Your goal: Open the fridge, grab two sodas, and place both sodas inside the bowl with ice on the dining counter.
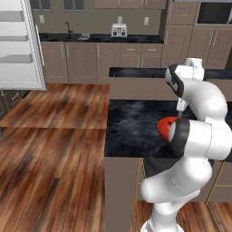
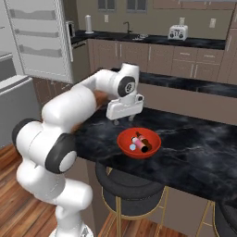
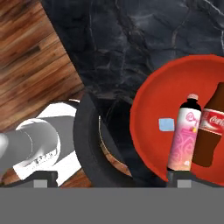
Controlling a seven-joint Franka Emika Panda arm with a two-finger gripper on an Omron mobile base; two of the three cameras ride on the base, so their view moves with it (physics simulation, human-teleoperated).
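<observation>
Pincer point(image 2: 124, 121) open above red-orange bowl point(image 2: 149, 151); pink soda point(image 3: 184, 139), cola point(image 3: 209, 131) inside.

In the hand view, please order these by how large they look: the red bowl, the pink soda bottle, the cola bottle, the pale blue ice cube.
1. Red bowl
2. Pink soda bottle and cola bottle: similar; cola partly cut off
3. Ice cube

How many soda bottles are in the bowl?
2: the pink bottle and the cola bottle lie side by side in the red bowl on the counter.
</observation>
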